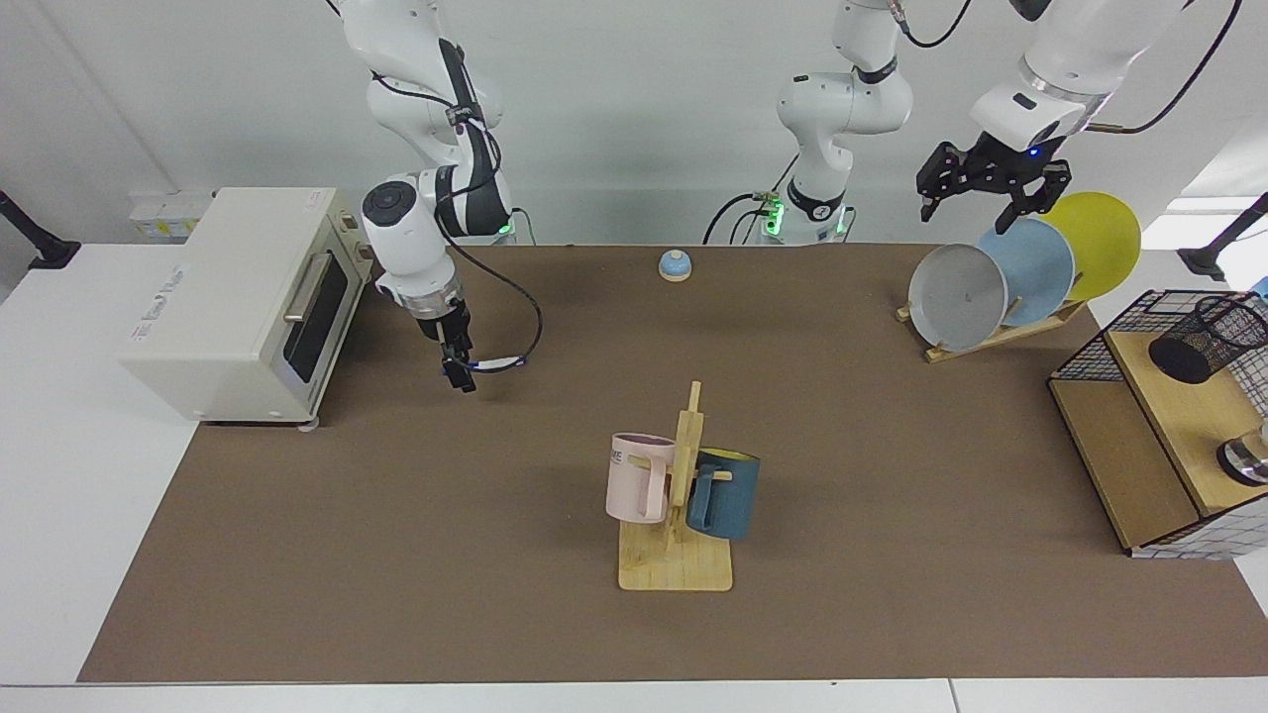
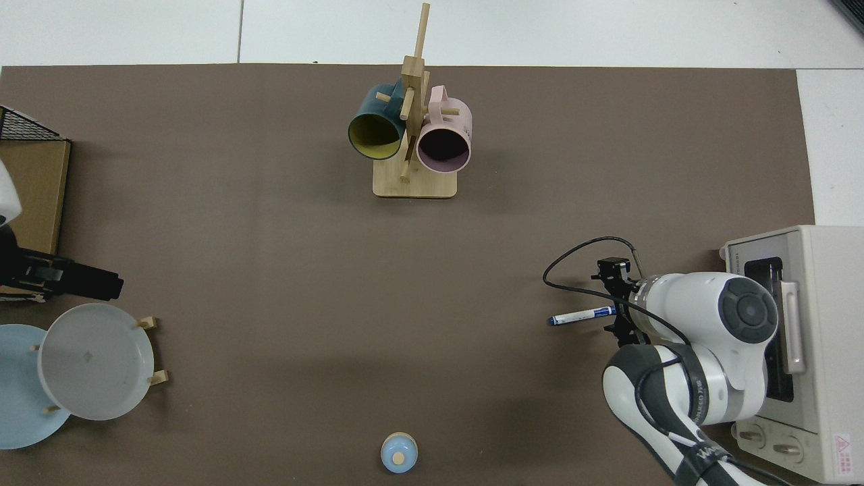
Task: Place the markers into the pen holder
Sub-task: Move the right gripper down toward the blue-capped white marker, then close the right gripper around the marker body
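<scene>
Roughly:
- Right gripper (image 1: 462,379) low over the mat at about 10 o'clock of the table in the facing view, just in front of the toaster oven (image 1: 238,297), set at one end of the marker (image 1: 495,363).
- Marker nearly level, long axis running 9 to 3 o'clock in that view: dark blue cap at the gripper, white tail toward 3 o'clock.
- Cannot tell whether clamped on the marker or merely around it, nor whether the marker is clear of the mat.
- Right arm bent steeply, elbow high, wrist tilted down and toward 5 o'clock onto the marker's cap end.
- Pen holder (image 1: 1223,327) far off at 3 o'clock, on the wooden shelf inside the wire basket (image 1: 1090,347), standing upright; out of sight in the top view.
- Marker and holder well apart, with the mug rack (image 1: 684,465) nearer 6 o'clock between them; likely a long carry across the table, or a handover.
- Left gripper (image 1: 976,203) spread wide and empty, hovering above the plates (image 1: 991,282) at about 2 o'clock, far nearer the holder; left arm waiting.
</scene>
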